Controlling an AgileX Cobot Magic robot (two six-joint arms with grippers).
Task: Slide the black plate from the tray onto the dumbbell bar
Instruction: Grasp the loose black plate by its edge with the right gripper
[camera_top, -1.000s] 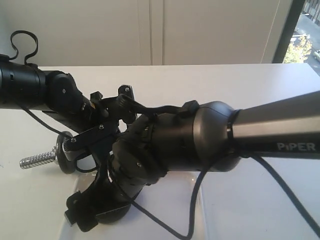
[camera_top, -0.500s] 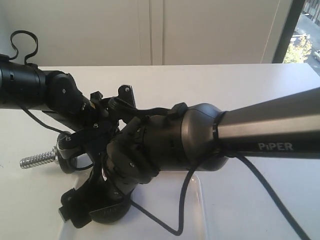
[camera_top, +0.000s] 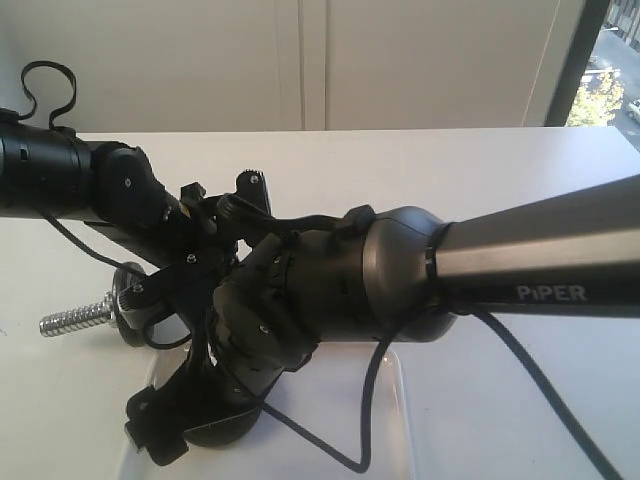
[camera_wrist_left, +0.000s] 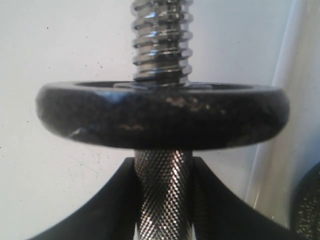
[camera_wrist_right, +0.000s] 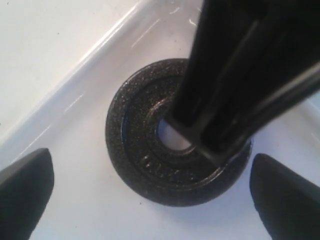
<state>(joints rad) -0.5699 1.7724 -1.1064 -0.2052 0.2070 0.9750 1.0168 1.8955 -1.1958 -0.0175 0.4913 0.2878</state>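
The black plate (camera_wrist_right: 135, 135) lies flat on the floor of the tray (camera_wrist_right: 70, 125), centre hole showing. My right gripper (camera_wrist_right: 155, 200) hangs over it, open, its fingertips (camera_wrist_right: 25, 185) wide on either side and clear of it. A black arm part (camera_wrist_right: 240, 85) crosses above the plate and hides its far side. My left gripper (camera_wrist_left: 163, 200) is shut on the knurled middle of the dumbbell bar (camera_wrist_left: 163, 175). A black disc weight (camera_wrist_left: 162, 115) sits on the bar beyond the jaws, with the threaded end (camera_wrist_left: 161, 40) sticking out. In the exterior view the threaded end (camera_top: 70, 320) points left.
The right arm (camera_top: 450, 270) fills the middle of the exterior view and hides most of the left gripper and the tray (camera_top: 398, 400). The tray rim (camera_wrist_left: 295, 125) runs close beside the bar. White tabletop (camera_top: 450, 170) lies behind.
The right arm shifted left over the tray a second ago, then its gripper sank slightly. The left arm and bar have stayed put.
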